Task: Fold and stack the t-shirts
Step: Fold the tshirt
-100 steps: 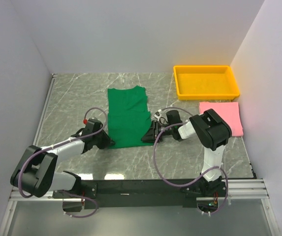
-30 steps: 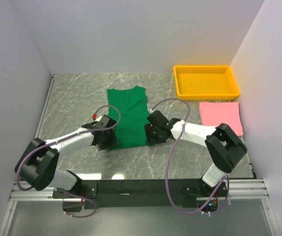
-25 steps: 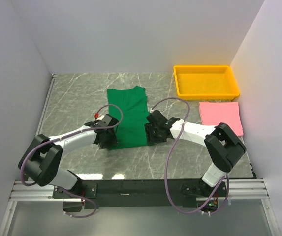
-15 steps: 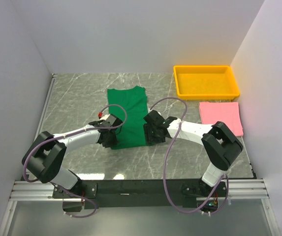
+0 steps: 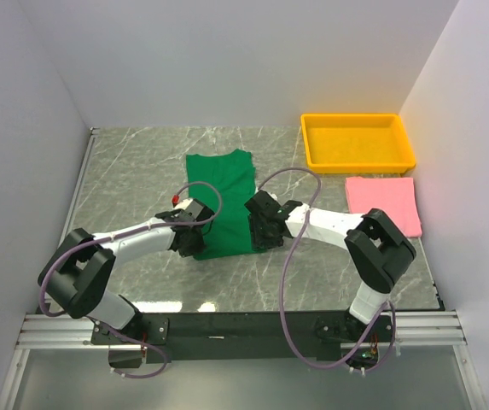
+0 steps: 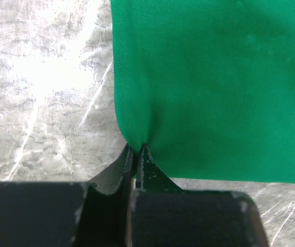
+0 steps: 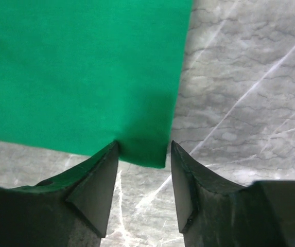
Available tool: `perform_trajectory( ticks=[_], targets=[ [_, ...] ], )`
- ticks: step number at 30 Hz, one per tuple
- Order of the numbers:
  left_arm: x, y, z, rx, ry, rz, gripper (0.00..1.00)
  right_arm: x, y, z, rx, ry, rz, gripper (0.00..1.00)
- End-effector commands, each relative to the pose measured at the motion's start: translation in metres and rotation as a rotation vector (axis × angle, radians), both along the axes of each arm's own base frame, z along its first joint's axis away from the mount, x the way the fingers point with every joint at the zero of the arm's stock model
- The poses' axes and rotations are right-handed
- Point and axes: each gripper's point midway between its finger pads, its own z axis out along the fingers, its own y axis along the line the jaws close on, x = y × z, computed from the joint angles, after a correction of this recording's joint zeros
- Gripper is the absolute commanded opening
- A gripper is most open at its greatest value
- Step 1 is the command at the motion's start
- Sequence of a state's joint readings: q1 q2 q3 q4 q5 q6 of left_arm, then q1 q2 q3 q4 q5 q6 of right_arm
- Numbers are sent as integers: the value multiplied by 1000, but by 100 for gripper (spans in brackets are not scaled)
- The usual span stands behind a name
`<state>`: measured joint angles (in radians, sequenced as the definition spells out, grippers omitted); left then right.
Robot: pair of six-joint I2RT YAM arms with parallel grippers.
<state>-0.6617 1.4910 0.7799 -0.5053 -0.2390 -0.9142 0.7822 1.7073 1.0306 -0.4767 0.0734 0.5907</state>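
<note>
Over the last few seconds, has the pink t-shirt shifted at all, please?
No. The pink t-shirt lies in the same spot, just on the near side of the yellow tray.

The green t-shirt [image 5: 221, 196] lies flat at the centre of the table [image 5: 125, 171]. The left gripper [image 5: 189, 243] sits at its 7 o'clock corner and the right gripper [image 5: 259, 229] at its 5 o'clock corner. The folded pink t-shirt [image 5: 385, 203] lies at 3 o'clock, and the yellow tray [image 5: 359, 162] at 1 o'clock.
</note>
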Motion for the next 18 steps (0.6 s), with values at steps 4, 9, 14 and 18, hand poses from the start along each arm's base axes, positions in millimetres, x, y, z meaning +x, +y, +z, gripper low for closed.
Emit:
perform_trajectory(
  ticks=[4,9,14,18],
  targets=[
    [-39,14,-23,46,139,-18,1,-2,-7,-14,-76,17,-28,49],
    [-41,16,-19,43,134,-15,1,-23,-10,-34,-108,103,-12,45],
    [-43,15,-16,29,137,-16,1,-48,-13,-42,-121,175,7,40],
    [-44,14,-15,30,140,-18,1,-58,-26,-46,-154,196,-5,19]
  ],
)
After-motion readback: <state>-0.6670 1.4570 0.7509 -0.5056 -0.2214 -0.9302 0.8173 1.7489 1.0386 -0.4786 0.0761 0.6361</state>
